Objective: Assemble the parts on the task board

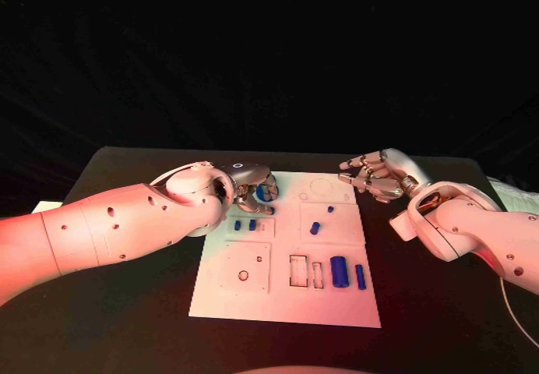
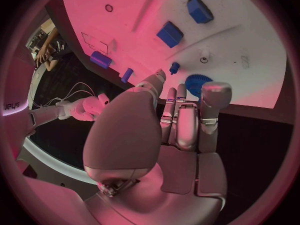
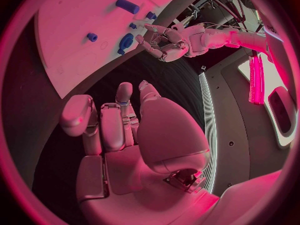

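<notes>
The white task board (image 1: 287,300) lies mid-table with several blue parts on it. My left hand (image 1: 254,192) is over the board's far left corner. Its fingertips (image 2: 181,91) sit on either side of a round blue gear (image 2: 199,83), and contact is unclear. The gear (image 1: 262,192) shows between those fingers in the head view. A small blue peg (image 2: 174,67) stands just in front of it. My right hand (image 1: 378,176) hovers off the board's far right corner with its fingers apart, holding nothing. In the right wrist view the left hand (image 3: 165,42) reaches the gear (image 3: 126,41).
Two small blue blocks (image 1: 245,224) lie left of centre and two small pegs (image 1: 315,228) lie in the middle. A thick blue cylinder (image 1: 339,271) and a thinner one (image 1: 361,276) lie beside a rectangular cutout (image 1: 300,269). Black table surrounds the board.
</notes>
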Action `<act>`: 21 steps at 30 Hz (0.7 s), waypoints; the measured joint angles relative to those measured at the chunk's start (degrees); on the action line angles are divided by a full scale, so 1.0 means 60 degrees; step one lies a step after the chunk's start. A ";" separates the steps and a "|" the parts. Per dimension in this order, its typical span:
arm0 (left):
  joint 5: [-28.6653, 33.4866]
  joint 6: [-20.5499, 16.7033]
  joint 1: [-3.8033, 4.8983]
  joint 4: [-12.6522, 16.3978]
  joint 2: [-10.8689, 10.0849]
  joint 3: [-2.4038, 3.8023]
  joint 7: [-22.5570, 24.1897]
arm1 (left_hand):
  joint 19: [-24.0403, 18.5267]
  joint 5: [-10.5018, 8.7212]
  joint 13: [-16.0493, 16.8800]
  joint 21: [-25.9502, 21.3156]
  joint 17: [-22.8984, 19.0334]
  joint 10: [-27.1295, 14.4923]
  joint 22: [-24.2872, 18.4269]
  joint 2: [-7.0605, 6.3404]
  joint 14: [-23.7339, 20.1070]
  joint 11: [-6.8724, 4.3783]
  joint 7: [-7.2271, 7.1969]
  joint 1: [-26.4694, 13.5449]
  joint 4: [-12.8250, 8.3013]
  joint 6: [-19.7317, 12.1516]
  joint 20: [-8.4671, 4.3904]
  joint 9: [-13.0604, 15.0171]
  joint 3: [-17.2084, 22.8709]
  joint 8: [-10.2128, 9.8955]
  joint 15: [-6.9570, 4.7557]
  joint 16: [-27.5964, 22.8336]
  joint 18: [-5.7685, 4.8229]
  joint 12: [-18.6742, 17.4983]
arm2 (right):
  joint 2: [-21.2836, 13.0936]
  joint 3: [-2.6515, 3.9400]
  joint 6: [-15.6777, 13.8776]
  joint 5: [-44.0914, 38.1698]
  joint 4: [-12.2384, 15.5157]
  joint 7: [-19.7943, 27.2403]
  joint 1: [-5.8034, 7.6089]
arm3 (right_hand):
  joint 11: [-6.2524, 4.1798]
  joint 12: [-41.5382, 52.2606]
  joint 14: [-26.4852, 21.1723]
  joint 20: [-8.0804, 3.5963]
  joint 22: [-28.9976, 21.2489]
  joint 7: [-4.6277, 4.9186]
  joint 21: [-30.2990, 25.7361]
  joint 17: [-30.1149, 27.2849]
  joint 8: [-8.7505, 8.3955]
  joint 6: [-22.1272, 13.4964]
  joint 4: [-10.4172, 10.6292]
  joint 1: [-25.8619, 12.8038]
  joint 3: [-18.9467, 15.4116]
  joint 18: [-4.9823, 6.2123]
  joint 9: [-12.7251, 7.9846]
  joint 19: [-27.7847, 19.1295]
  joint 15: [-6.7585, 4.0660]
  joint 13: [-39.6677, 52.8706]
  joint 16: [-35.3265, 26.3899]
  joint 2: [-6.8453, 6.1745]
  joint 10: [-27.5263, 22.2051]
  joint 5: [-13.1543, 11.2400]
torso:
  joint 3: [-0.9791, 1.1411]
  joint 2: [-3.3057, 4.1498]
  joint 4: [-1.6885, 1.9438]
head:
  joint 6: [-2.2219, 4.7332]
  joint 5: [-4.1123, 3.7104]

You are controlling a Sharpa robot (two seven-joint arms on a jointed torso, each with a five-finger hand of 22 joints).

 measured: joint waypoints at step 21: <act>-0.0421 0.0299 -0.0146 -0.0433 0.0486 0.0025 -0.0381 | 0.0136 0.0001 -0.0459 0.1004 -0.0157 0.0729 0.0894 0.0174 -0.0001 -0.0053 0.0061 0.0302 -0.0121 0.0516 -0.0002 -0.0256 0.0757 -0.0147 -0.0001 0.0156 -0.0144 -0.0388 | 0.0037 0.0001 -0.0019 0.0039 0.0001 0.0041 -0.0004 | -0.0033 -0.0125 0.0000 0.0000 -0.0033 -0.0005 0.0000 0.0001 0.0000 -0.0003 -0.0027 0.0000 -0.0026 0.0143 -0.0008 0.0001 0.0000 -0.0125 -0.0053 0.0000 -0.0033 -0.0001 | 0.0002 -0.0013 0.0003 | -0.0047 -0.0038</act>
